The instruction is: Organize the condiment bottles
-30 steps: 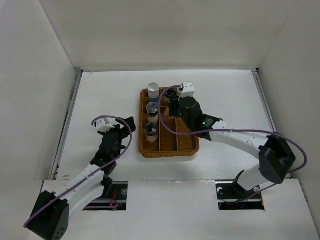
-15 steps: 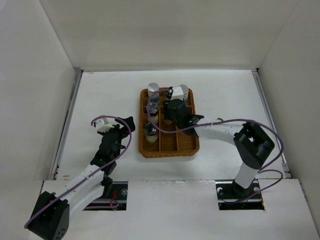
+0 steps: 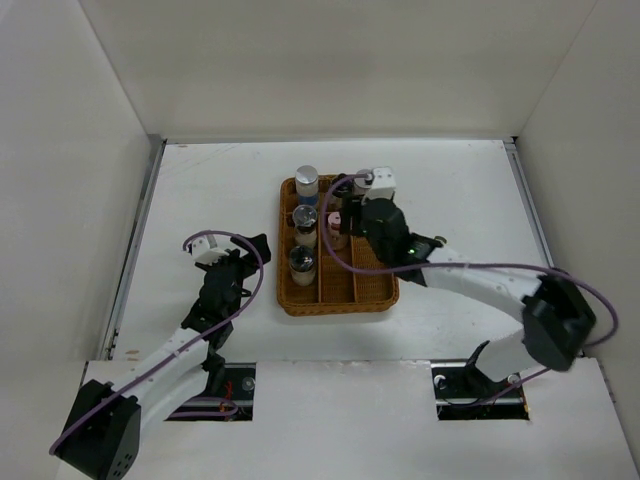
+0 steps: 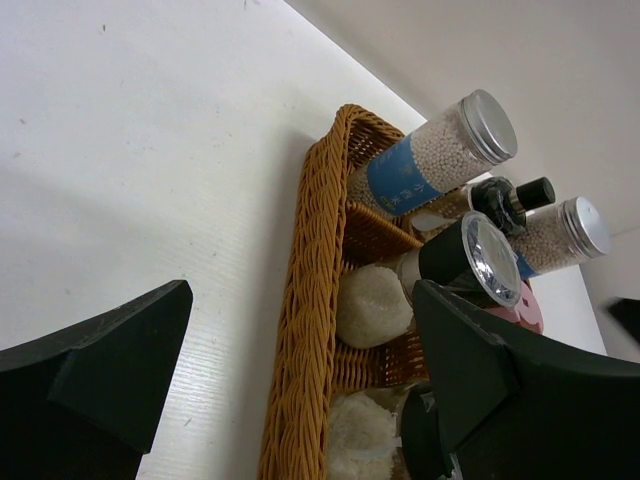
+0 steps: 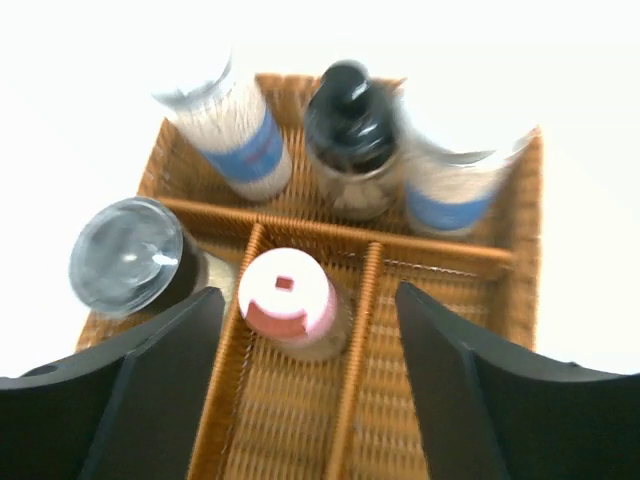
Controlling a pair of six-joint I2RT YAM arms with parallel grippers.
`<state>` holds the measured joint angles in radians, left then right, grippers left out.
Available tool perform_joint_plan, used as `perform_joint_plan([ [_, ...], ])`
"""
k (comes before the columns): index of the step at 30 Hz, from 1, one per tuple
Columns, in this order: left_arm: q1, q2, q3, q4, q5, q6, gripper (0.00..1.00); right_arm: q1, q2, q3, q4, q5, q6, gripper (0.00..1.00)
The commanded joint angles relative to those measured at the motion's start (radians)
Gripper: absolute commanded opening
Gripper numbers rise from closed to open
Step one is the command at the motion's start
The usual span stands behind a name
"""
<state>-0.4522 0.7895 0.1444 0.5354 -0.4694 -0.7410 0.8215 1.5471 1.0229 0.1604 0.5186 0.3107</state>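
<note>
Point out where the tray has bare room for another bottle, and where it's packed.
Free: the tray's right lane, between divider and right wall, and the middle lane nearer than the pink-capped bottle. Crowded: the far cross row, three bottles abreast, and the left lane's shakers.

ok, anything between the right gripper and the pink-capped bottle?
Nothing visible. The right gripper hangs open over the pink-capped bottle, one finger on each side with gaps. The closest neighbour is the clear-lidded shaker, one compartment over and near one finger. It might crowd a descent.

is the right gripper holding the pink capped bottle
No, the right gripper is open, its fingers apart on either side of the pink-capped bottle.
</note>
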Motion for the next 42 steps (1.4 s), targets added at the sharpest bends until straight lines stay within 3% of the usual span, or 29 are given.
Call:
perform_joint_plan([
  [1,0.007,0.004,-0.005,0.051,0.014,-0.012,0.94,-0.018,-0.224,-0.102,0.031,0.089,0.016,0.69],
  [4,0.004,-0.004,-0.006,0.051,0.017,-0.015,0.94,-0.106,-0.385,-0.222,-0.068,0.210,0.040,0.43],
  [6,0.005,0.004,-0.008,0.051,0.014,-0.018,0.94,-0.161,-0.464,-0.277,-0.155,0.271,0.070,0.37],
  [8,0.010,0.019,-0.006,0.052,0.021,-0.024,0.94,-0.227,-0.528,-0.320,-0.249,0.291,0.111,0.39],
  [9,0.010,0.023,-0.003,0.054,0.021,-0.026,0.94,-0.253,-0.551,-0.336,-0.286,0.290,0.128,0.45],
  [12,0.008,0.043,-0.005,0.064,0.018,-0.028,0.94,-0.290,-0.584,-0.375,-0.354,0.282,0.185,0.75],
  [15,0.010,0.062,-0.002,0.072,0.028,-0.031,0.94,-0.305,-0.547,-0.391,-0.354,0.209,0.202,0.81],
  [21,0.017,0.053,-0.005,0.071,0.034,-0.031,0.94,-0.328,-0.443,-0.400,-0.265,0.109,0.214,0.75],
  [31,0.016,0.050,-0.005,0.074,0.035,-0.032,0.94,-0.351,-0.387,-0.383,-0.205,0.165,0.160,0.43],
  [35,0.022,0.077,-0.002,0.069,0.031,-0.041,0.94,-0.273,-0.467,-0.340,-0.171,0.218,0.096,0.42],
  [42,0.027,0.086,-0.002,0.066,0.005,-0.044,0.99,-0.135,-0.450,-0.219,-0.119,0.158,0.031,0.43],
])
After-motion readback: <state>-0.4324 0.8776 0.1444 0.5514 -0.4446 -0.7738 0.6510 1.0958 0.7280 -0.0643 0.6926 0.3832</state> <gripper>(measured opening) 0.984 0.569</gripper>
